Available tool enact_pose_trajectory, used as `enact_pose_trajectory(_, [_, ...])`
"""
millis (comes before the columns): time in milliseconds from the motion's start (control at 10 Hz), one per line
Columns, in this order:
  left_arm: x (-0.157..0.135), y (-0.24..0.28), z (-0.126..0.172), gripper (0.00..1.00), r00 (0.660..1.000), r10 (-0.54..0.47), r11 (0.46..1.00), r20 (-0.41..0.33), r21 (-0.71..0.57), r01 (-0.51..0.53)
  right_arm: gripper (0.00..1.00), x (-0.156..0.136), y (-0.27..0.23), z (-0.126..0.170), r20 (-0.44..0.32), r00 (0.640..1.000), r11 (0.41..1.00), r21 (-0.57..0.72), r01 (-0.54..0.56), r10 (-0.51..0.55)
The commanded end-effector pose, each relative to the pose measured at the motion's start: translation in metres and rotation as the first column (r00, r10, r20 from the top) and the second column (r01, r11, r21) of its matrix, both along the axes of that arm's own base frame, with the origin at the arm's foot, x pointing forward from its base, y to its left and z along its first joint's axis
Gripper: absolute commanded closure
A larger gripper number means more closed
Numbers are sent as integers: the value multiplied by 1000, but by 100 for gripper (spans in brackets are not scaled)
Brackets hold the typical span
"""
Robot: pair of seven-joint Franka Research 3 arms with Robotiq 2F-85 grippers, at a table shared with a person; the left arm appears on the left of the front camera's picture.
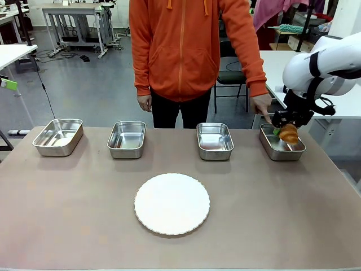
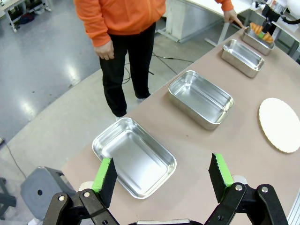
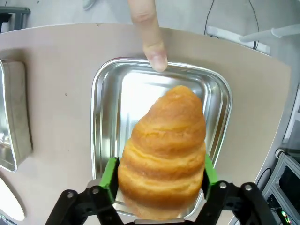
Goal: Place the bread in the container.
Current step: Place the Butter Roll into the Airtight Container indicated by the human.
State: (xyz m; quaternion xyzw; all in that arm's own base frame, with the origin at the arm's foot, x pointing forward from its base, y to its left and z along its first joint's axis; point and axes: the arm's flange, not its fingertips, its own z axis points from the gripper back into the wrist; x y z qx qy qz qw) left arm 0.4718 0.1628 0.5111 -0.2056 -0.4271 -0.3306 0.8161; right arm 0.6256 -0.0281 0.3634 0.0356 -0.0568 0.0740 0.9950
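Observation:
My right gripper [image 1: 284,131] is shut on the golden-brown croissant [image 1: 288,134] and holds it just above the far-right steel tray [image 1: 271,148]. In the right wrist view the croissant [image 3: 165,150] sits between my green pads [image 3: 109,174], pointing down into that tray [image 3: 102,117]. A person's finger [image 3: 149,35] touches the tray's far rim. My left gripper [image 2: 161,180] stands open above the table's left end, over the far-left tray [image 2: 133,157], with nothing between its fingers.
Two more steel trays [image 1: 126,139] [image 1: 214,140] sit in the row across the table's far side, with the far-left tray [image 1: 58,136]. A round white scalloped plate [image 1: 172,203] lies in the middle. The person in orange [image 1: 186,51] stands behind the table.

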Motion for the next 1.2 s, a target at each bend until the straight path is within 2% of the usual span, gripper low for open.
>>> enact_pose_trajectory(0, [-1,0,1,0,1000,-6,1000,4,-9,6,0,0,-4,5,27,999,999,30,-35,35])
enact_pose_trajectory(200, [-1,0,1,0,1000,-6,1000,4,-9,6,0,-8,-1,14,32,999,999,26,-36,35])
enact_pose_trajectory(300, [-1,0,1,0,1000,-6,1000,4,-9,6,0,-10,-3,26,-39,999,999,-25,26,-27])
enact_pose_trajectory(400, [-1,0,1,0,1000,-6,1000,4,-9,6,0,0,1,8,14,1000,1000,-1,-10,10])
enact_pose_trajectory(1000, [-1,0,1,0,1000,-6,1000,4,-9,6,0,0,1,8,14,1000,1000,-1,-10,10])
enact_pose_trajectory(1100, [-1,0,1,0,1000,-6,1000,4,-9,6,0,-3,2,7,-8,1000,1000,0,-7,7])
